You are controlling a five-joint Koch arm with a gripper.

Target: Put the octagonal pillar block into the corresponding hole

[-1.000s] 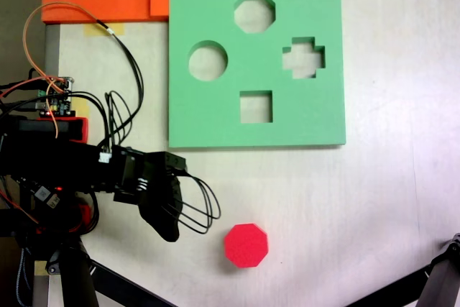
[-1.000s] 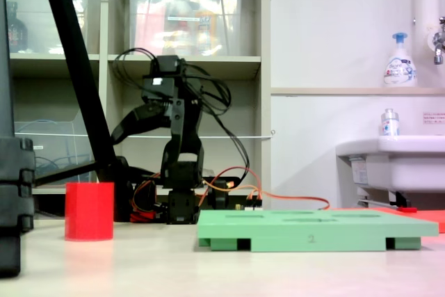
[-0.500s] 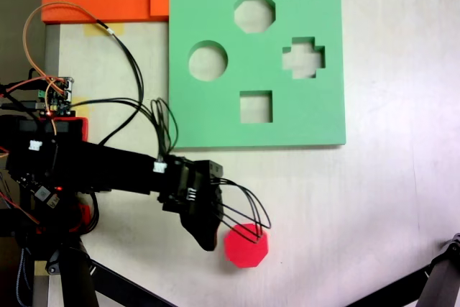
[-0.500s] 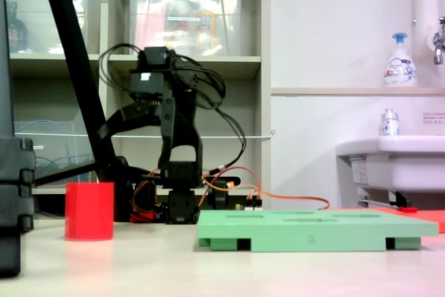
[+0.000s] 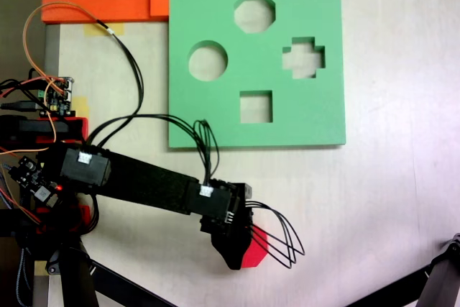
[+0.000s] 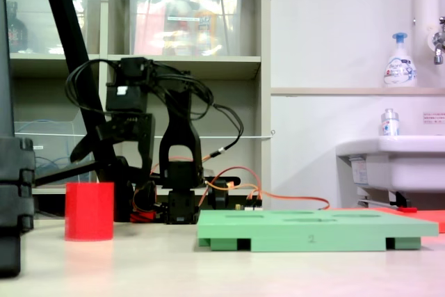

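Showing bright red foam, the octagonal pillar block (image 5: 256, 249) sits under the pincer (image 5: 234, 255), which is part open.

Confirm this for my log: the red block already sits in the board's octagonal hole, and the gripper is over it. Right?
Not quite. The red block still stands on the table, off the green board; the top-down fixed view shows the octagonal hole empty. The gripper is indeed over the block.

open table (image 5: 374, 199) between red block (image 5: 253, 249) and green board (image 5: 215, 116), eight-sided cutout (image 5: 254, 13) uncovered
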